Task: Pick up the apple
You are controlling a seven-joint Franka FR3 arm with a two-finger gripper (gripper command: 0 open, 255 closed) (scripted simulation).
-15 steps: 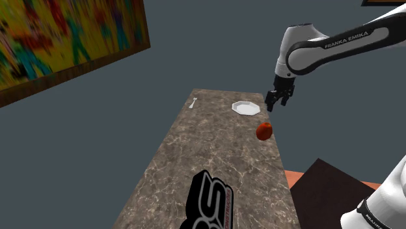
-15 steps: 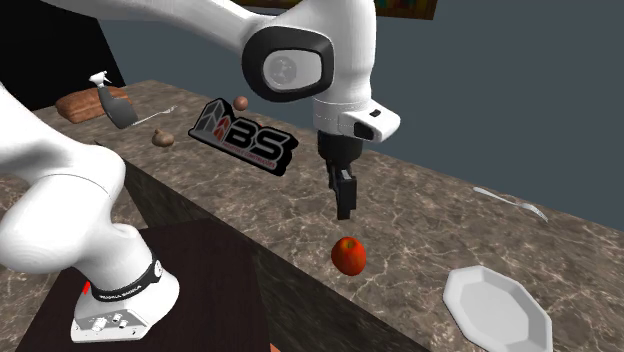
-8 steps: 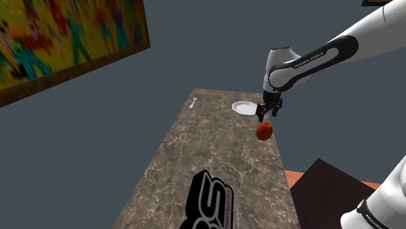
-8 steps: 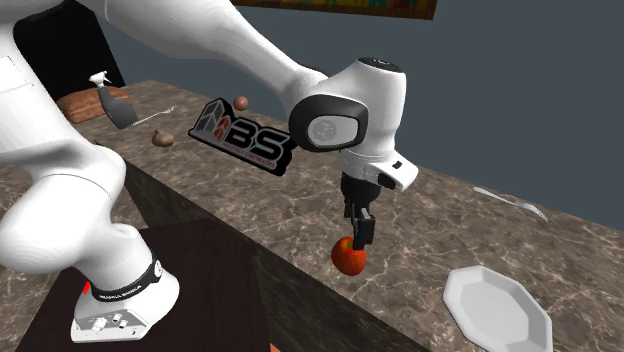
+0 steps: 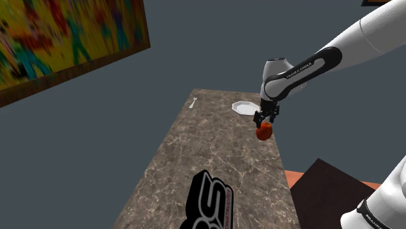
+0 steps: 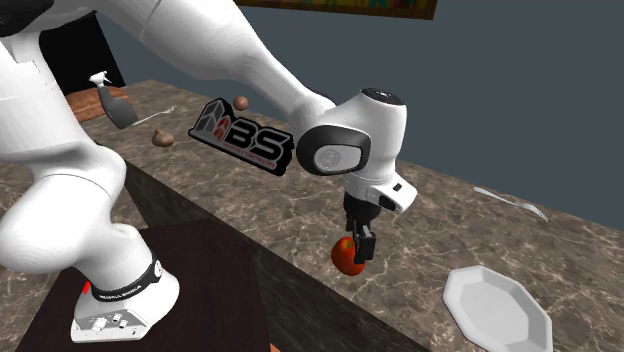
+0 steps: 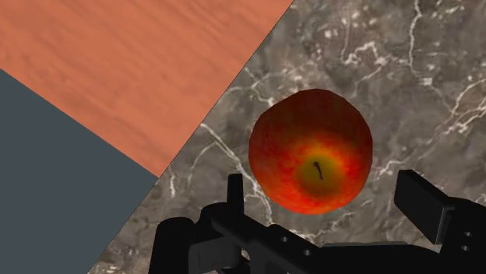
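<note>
A red apple [image 5: 264, 133] with a yellowish top sits on the marble counter [image 5: 208, 143], close to the edge nearest the stand. My black gripper [image 5: 262, 121] has come down right over it. In the second exterior view the fingertips [image 6: 366, 243] reach to the apple's [image 6: 345, 258] upper half. In the wrist view the apple [image 7: 311, 150] lies between the two fingers of the gripper [image 7: 327, 194]. The fingers stand apart on either side of it, with a small gap on each side. The gripper is open and holds nothing.
A white octagonal plate [image 5: 246, 108] lies just beyond the apple, and a fork [image 5: 193, 102] lies at the counter's far end. A black "BS" sign [image 6: 243, 137], a spray bottle [image 6: 112, 100], bread [image 6: 85, 103] and small brown things [image 6: 163, 139] sit farther along. The counter's edge [image 7: 210, 117] runs close beside the apple.
The gripper has come down from high above and beside the apple until its fingers flank the fruit. The apple has not moved.
</note>
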